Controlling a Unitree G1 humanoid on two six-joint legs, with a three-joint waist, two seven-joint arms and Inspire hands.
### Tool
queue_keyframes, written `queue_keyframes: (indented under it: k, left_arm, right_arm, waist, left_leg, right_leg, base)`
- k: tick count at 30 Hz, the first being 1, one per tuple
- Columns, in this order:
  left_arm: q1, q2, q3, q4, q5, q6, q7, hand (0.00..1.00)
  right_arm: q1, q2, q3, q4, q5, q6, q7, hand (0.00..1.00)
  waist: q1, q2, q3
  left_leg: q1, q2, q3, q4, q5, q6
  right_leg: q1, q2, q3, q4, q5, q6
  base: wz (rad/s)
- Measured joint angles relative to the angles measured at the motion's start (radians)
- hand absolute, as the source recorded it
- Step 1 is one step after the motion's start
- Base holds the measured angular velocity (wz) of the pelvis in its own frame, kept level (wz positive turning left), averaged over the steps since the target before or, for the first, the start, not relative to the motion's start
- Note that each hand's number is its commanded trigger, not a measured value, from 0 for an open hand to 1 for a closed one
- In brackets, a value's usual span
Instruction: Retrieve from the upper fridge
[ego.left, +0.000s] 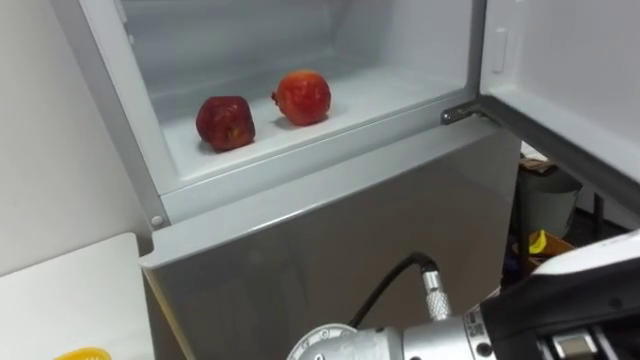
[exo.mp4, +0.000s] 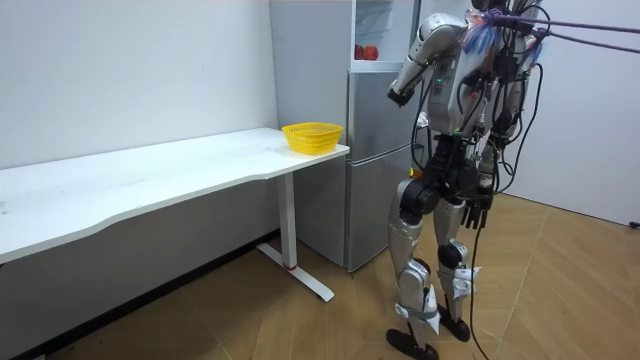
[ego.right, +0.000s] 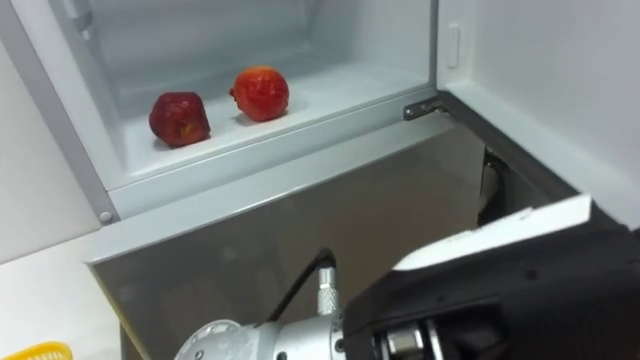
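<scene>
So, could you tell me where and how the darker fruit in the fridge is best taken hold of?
Probably round its middle, coming in from the open front and slightly above. The darker fruit is roundish and sits free near the front edge of the fridge floor, apart from the brighter fruit to its right, with open space overhead.

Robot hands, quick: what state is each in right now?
Left robot hand: raised before the fridge; state cannot be told.
Right robot hand: hangs by the thigh, open, holding nothing.
</scene>
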Motion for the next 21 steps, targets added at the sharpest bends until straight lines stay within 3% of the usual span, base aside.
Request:
queue_keyframes:
  k: [7,13,15,21]
  left_arm:
    - [0.001,0.011,-0.012,-0.004,0.052,0.000,0.002,0.00]
    - [0.010,0.096,0.003,-0.075,0.088,-0.006,-0.003,0.00]
    - [0.046,0.131,0.070,-0.108,0.088,-0.006,-0.005,0.00]
    - [0.071,0.138,0.187,-0.171,0.164,-0.035,0.029,0.00]
  right_arm:
    - [-0.002,0.000,0.001,0.008,0.007,-0.001,-0.001,0.00]
    - [-0.011,0.000,-0.018,0.016,0.023,-0.018,0.000,0.00]
    - [-0.010,0.005,-0.032,0.025,0.017,-0.035,-0.004,0.00]
    - [0.007,0.007,-0.033,0.035,0.003,-0.045,-0.024,0.00]
  waist:
    - [0.032,-0.002,0.0011]
    - [0.062,-0.011,0.0076]
    - [0.079,-0.016,0.0105]
    - [0.135,-0.029,0.0077]
  left_leg:
    - [0.004,-0.001,-0.005,-0.002,0.000,0.000]
    - [0.009,-0.008,-0.006,-0.014,0.002,-0.004]
    - [0.008,-0.008,-0.008,-0.014,0.003,-0.004]
    - [0.006,-0.012,-0.019,-0.015,0.003,-0.004]
  right_leg:
    - [0.000,0.000,0.001,0.001,0.000,0.000]
    - [0.002,0.001,0.000,0.002,0.000,0.000]
    - [-0.001,0.002,0.000,0.002,0.000,0.000]
    - [0.001,-0.002,-0.008,0.001,0.000,0.000]
  base:
    - [-0.02]
    - [0.00]
    - [0.00]
    - [0.01]
